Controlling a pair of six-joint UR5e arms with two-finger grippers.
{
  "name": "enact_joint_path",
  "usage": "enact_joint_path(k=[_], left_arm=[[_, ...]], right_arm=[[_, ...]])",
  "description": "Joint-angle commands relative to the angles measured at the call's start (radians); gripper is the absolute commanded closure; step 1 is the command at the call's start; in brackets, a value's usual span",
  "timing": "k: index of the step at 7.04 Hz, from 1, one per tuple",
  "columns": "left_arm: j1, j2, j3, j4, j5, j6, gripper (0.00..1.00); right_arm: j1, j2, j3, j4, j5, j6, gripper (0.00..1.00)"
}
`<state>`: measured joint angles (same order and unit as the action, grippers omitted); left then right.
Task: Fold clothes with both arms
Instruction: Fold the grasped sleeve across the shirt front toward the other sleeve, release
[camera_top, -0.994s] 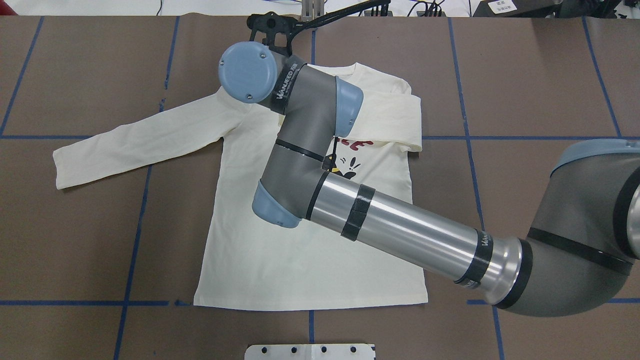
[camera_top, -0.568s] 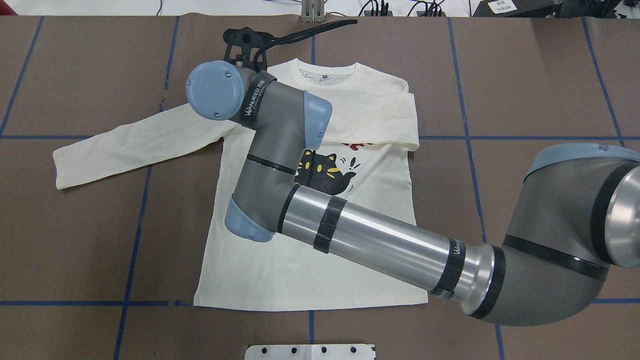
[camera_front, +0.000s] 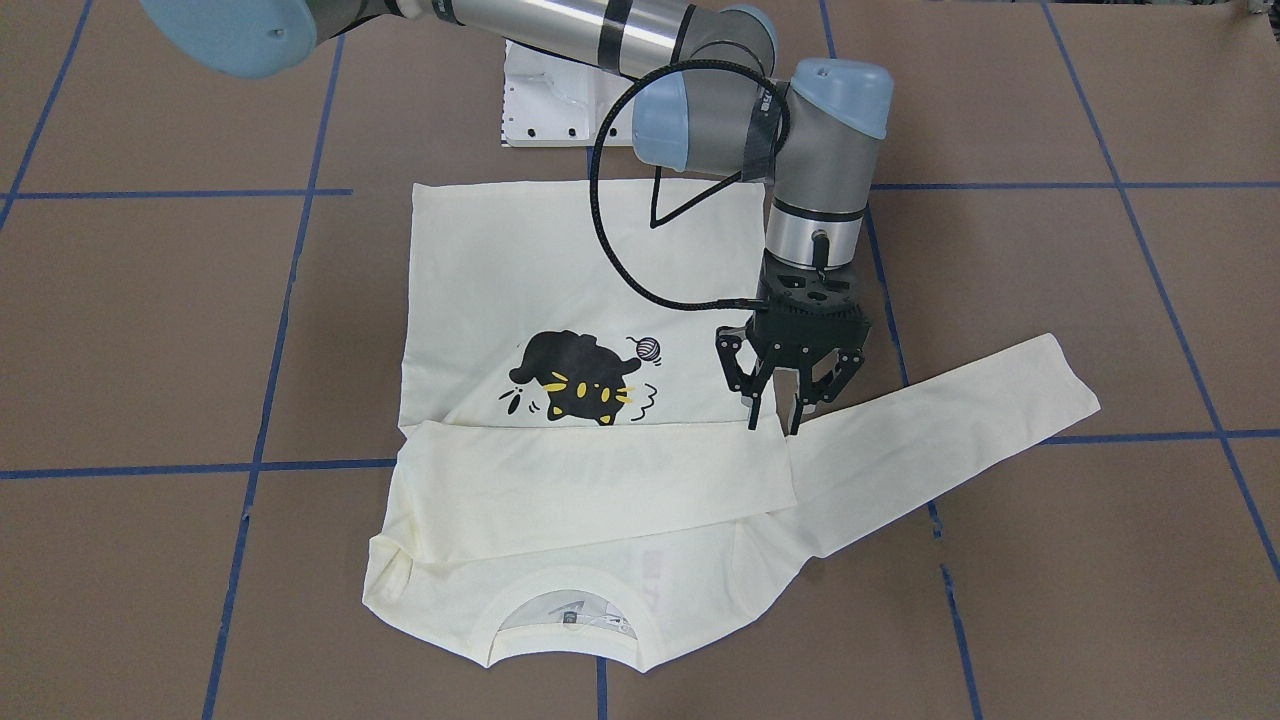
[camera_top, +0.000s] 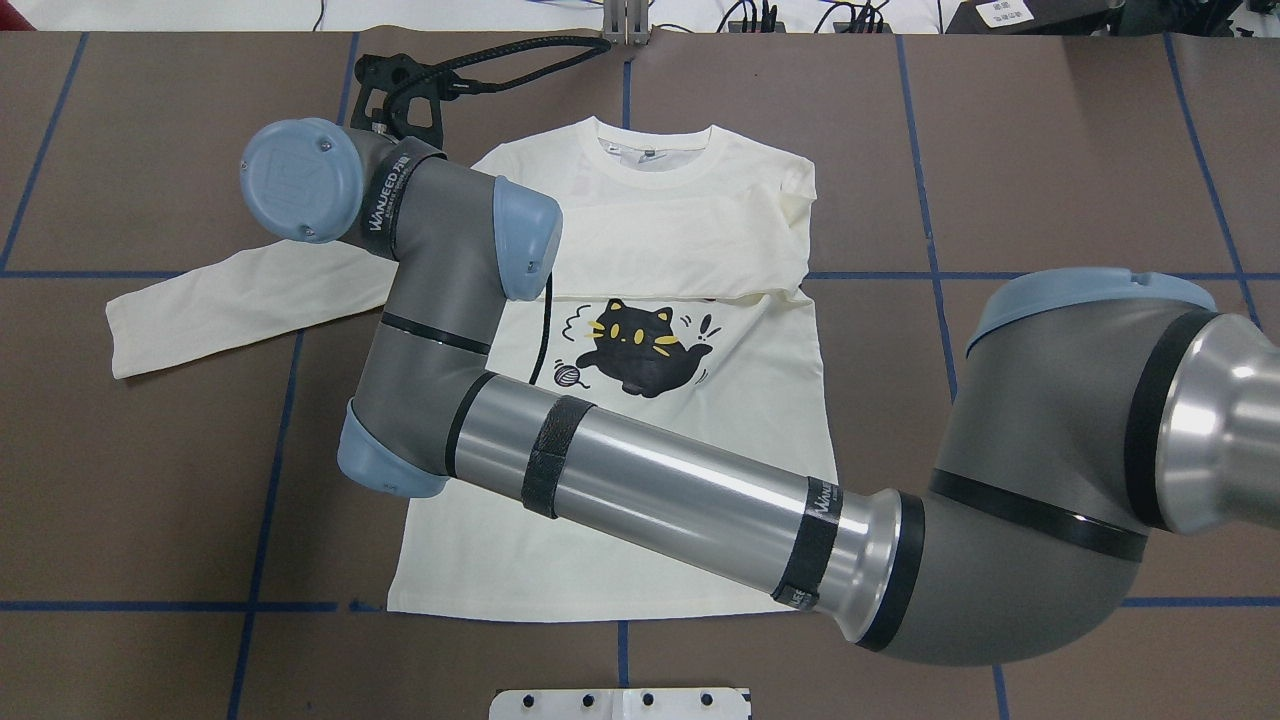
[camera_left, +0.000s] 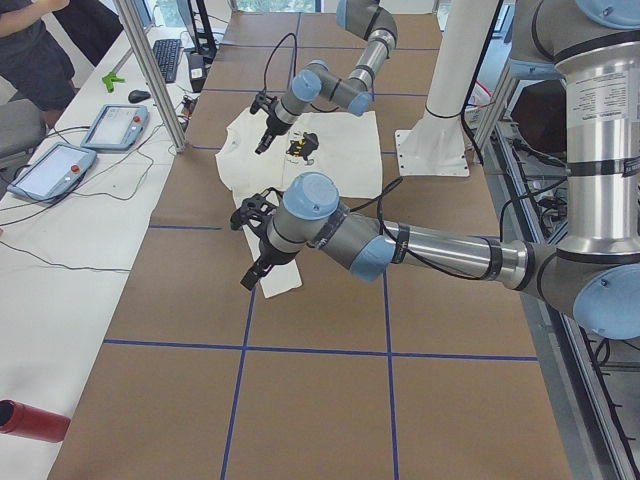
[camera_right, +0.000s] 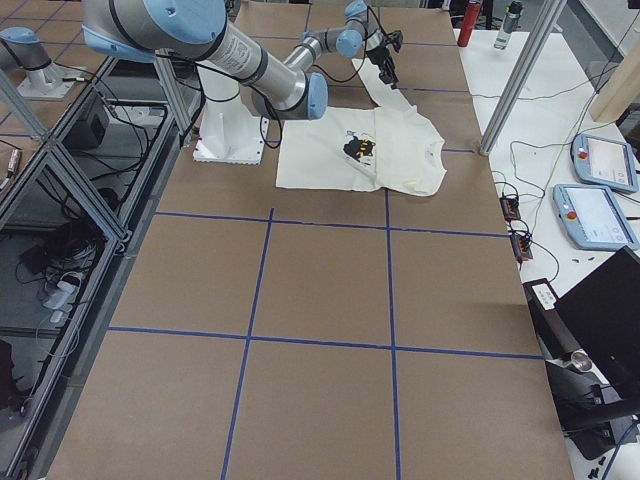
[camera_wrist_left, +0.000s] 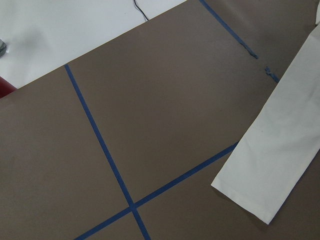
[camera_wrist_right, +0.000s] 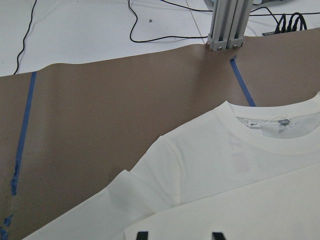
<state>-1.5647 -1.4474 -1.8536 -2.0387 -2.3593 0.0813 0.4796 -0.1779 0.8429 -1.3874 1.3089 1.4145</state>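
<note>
The cream shirt (camera_top: 620, 520) lies face up on the brown table, its black cat print (camera_front: 570, 380) showing. One sleeve (camera_front: 590, 485) is folded across the chest and hides most of the red lettering. The other sleeve (camera_top: 200, 300) stretches out flat. My right arm (camera_top: 650, 480) reaches across the shirt. Its gripper (camera_front: 776, 425) is open and empty, just above the shoulder of the stretched sleeve. Its fingertips (camera_wrist_right: 142, 234) show apart in the right wrist view. My left gripper (camera_left: 248, 280) hangs over bare table beyond that sleeve's cuff (camera_wrist_left: 260, 190). I cannot tell whether it is open.
A white base plate (camera_front: 540, 100) sits at the robot's edge of the table. Blue tape lines (camera_top: 270, 450) cross the brown surface. An aluminium post (camera_wrist_right: 227, 25) stands beyond the collar. Teach pendants (camera_left: 110, 125) and a person (camera_left: 30, 40) are at the far side.
My right arm has swung left across the shirt, from over the collar to the shoulder of the stretched sleeve. The cat print, partly covered before, now shows.
</note>
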Motion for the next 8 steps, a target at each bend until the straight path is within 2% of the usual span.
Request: enact_joint_path(k=[1, 2, 3, 5, 6, 8], left_arm=[[0.002, -0.024, 0.01, -0.003, 0.0, -0.002, 0.0], [0.003, -0.042, 0.029, -0.05, 0.0, -0.032, 0.0], [0.012, -0.031, 0.039, -0.192, 0.002, -0.052, 0.0], [0.157, -0.033, 0.057, -0.221, 0.012, -0.199, 0.0], [0.188, -0.001, 0.056, -0.265, 0.044, -0.209, 0.0], [0.352, 0.074, 0.06, -0.413, 0.199, -0.362, 0.0]], right_arm=[[0.086, 0.011, 0.019, -0.037, 0.178, -0.049, 0.0], [0.155, 0.003, 0.078, -0.139, 0.281, -0.118, 0.0], [0.224, -0.049, 0.19, -0.209, 0.394, -0.209, 0.0], [0.376, -0.241, 0.42, -0.258, 0.589, -0.433, 0.0], [0.464, -0.346, 0.506, -0.26, 0.684, -0.586, 0.0], [0.638, -0.582, 0.655, -0.259, 0.852, -0.922, 0.0]])
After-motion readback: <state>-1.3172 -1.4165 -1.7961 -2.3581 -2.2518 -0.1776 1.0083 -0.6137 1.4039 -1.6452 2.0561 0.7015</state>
